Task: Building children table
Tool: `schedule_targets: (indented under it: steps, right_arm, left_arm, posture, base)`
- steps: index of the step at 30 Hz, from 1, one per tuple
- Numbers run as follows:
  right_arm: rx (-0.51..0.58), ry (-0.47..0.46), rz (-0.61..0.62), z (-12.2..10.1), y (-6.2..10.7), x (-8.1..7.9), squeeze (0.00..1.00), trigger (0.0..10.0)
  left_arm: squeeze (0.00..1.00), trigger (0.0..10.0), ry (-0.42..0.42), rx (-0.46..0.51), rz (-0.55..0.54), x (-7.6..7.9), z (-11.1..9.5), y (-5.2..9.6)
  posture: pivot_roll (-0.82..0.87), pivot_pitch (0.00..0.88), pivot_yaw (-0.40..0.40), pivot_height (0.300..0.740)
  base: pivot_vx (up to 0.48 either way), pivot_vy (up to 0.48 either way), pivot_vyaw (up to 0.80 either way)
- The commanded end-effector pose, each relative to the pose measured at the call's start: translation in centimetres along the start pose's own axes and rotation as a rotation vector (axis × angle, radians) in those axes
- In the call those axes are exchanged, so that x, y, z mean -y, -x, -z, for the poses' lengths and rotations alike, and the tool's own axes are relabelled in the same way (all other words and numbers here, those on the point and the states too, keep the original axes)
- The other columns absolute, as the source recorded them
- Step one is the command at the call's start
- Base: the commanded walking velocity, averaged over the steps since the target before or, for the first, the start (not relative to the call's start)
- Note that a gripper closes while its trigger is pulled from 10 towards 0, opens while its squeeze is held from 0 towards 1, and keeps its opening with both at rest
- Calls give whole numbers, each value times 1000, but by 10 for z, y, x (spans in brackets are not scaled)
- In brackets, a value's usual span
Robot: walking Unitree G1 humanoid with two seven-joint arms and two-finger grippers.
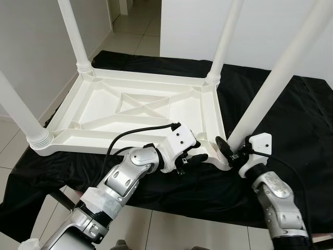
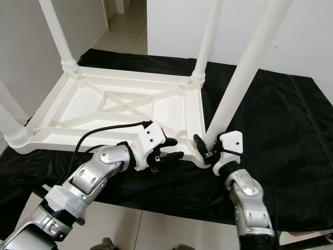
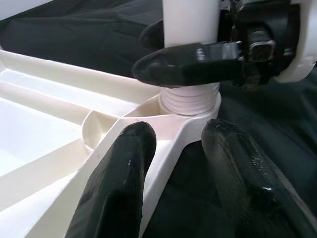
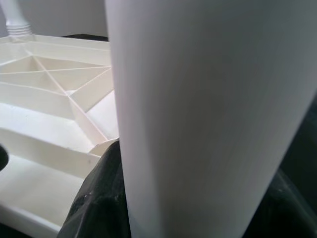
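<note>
A white children's table point(image 1: 140, 112) lies upside down on a black cloth, with legs standing up at its corners. My right gripper point(image 1: 229, 151) is shut on the near right leg point(image 1: 270, 83) just above its threaded base point(image 3: 190, 99); in the right wrist view that leg point(image 4: 208, 99) sits between dark fingers point(image 4: 99, 198). My left gripper point(image 1: 196, 155) is at the same corner, with its fingers point(image 3: 124, 163) open on either side of the table's rim point(image 3: 168, 134). Beside the leg, one right finger point(image 3: 188, 62) appears in the left wrist view.
The black cloth point(image 1: 291, 120) covers a low platform whose front edge runs just below my arms. Three more legs rise at the far left point(image 1: 75, 31), far right point(image 1: 223, 41) and near left point(image 1: 18, 114). Tiled floor point(image 1: 135, 26) and white walls surround it.
</note>
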State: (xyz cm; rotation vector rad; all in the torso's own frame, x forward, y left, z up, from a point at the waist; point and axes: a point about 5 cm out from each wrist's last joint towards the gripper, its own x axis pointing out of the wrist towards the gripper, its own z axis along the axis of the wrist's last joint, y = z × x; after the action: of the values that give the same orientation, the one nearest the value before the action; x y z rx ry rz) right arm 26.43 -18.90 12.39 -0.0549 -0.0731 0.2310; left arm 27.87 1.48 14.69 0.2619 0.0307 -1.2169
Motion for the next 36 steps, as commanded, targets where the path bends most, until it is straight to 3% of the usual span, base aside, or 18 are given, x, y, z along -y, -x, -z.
schedule_targets:
  steps: [1, 3, 5, 11, 13, 18, 24, 25, 26, 27, 36]
  right_arm:
    - [-68, -16, 58, 11, 3, -2, 0, 10000]
    - [-95, -38, 183, 15, 5, -8, 0, 10000]
    - [-95, -38, 183, 15, 5, -8, 0, 10000]
    - [-128, -58, 358, 21, 8, -15, 0, 10000]
    - [-130, -76, 494, 22, 10, -21, 0, 10000]
    - [-117, -132, 551, 19, 7, -34, 0, 10000]
    - [-121, -104, 569, 17, 8, -31, 0, 10000]
    - [-121, -112, 569, 17, 8, -31, 259, 10000]
    - [-121, -112, 569, 17, 8, -31, 259, 10000]
    - [-118, -113, 566, 17, 8, -32, 1000, 10000]
    - [-82, -102, 543, 13, 7, -35, 1000, 10000]
  left_arm:
    - [0, 10000, 11, -5, 81, 3, 1, 1]
    - [0, 10000, 11, -6, 80, 3, 1, 1]
    - [0, 10000, 11, -6, 80, 3, 1, 1]
    - [0, 10000, 11, -5, 77, 2, 1, 0]
    - [0, 10000, 12, -4, 72, 1, 1, 1]
    - [0, 10000, 12, -2, 70, 1, 1, 3]
    - [0, 10000, 7, -1, 71, -1, -1, 2]
    - [0, 10000, 6, 0, 71, -2, -1, 2]
    - [0, 10000, 6, 0, 71, -2, -1, 2]
    - [0, 10000, 6, 1, 71, -2, -2, 2]
    - [0, 10000, 14, 9, 72, -1, -3, 2]
  posture:
    - [41, 0, -8, 740]
    - [41, 0, -10, 740]
    - [41, 0, -10, 740]
    - [50, 0, -17, 740]
    - [56, 0, -16, 740]
    - [61, 0, -17, 740]
    - [63, 0, -7, 740]
    - [63, 0, -7, 740]
    - [63, 0, -7, 740]
    - [64, 0, -4, 740]
    - [58, 0, -2, 740]
  base:
    - [0, 0, 0]
    - [0, 0, 0]
    - [0, 0, 0]
    - [0, 0, 0]
    - [0, 0, 0]
    - [0, 0, 0]
    - [0, 0, 0]
    - [0, 0, 0]
    - [0, 0, 0]
    - [0, 0, 0]
    - [0, 0, 0]
